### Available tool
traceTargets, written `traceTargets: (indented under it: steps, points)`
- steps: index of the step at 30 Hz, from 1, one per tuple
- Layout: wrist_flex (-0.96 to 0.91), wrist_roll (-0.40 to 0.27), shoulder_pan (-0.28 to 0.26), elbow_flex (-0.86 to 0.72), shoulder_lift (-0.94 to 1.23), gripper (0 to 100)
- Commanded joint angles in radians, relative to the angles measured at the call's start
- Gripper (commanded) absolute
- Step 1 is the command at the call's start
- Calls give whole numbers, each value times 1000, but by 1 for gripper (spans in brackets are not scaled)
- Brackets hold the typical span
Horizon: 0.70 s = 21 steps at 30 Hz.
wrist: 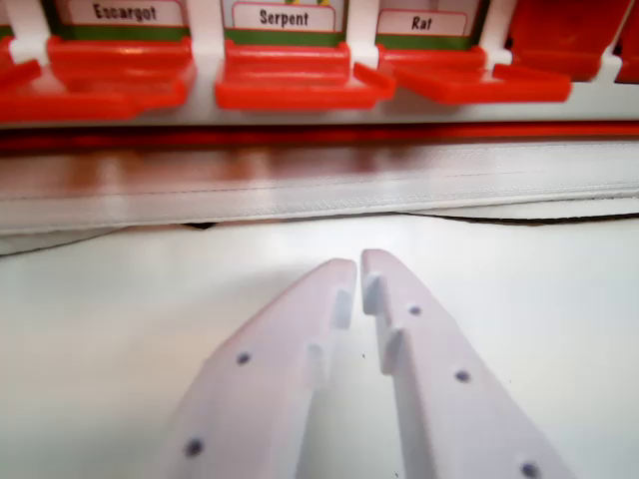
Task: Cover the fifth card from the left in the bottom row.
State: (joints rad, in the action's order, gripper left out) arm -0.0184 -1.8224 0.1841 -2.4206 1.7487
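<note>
Wrist view: I see the gripper (pixel 359 271) pressed together, holding nothing, above the white worktop (pixel 120 319).
Cards: Escargot (pixel 125 12), Serpent (pixel 285 17), Rat (pixel 422 22) well ahead, behind red flaps (pixel 300 80).
Fifth card: cannot tell which.

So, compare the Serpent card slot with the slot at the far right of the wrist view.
The Serpent card shows its printed name, with its red flap lying down in front. The far-right slot shows no label; its red flap stands up over it. The Serpent slot sits nearly above the end effector; the other is off to the right. Both flaps are red plastic.
</note>
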Motion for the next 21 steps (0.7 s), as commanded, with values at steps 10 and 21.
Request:
traceTargets:
  steps: [10, 21]
  points:
    - [-43, 11, -37, 299, -158, 0]
    - [-40, 21, -51, 383, -207, 0]
